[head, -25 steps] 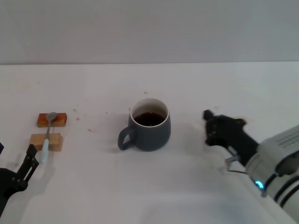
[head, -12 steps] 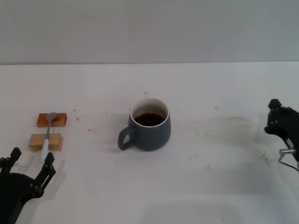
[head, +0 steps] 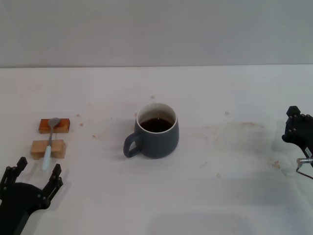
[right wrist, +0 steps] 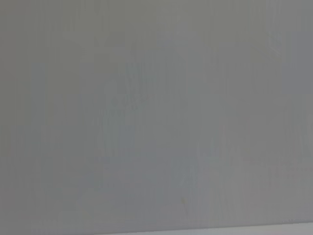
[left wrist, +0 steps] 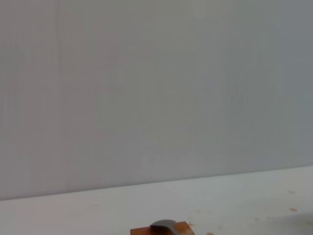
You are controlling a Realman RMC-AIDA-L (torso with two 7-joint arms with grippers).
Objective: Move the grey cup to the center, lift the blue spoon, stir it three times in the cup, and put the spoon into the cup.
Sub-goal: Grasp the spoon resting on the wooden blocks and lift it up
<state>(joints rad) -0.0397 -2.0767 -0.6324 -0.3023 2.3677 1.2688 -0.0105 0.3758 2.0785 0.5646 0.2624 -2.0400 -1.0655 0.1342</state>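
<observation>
The room is evenly and softly lit, bright without harshness, and the white worktop (head: 205, 196) comes out pale and slightly washed. No hard glare shows anywhere on it. Shadows are faint and diffuse: the rounded dark slate-grey ceramic mug (head: 155, 131) throws only a dim smudge at its base, and a soft grey patch lies on the worktop under the black left gripper (head: 33, 177). The head view is reasonably sharp across the middle, a little softer toward its edges. The left wrist view is mostly plain grey wall, evenly lit. The right wrist view is flat grey wall with nothing crisp in it.
</observation>
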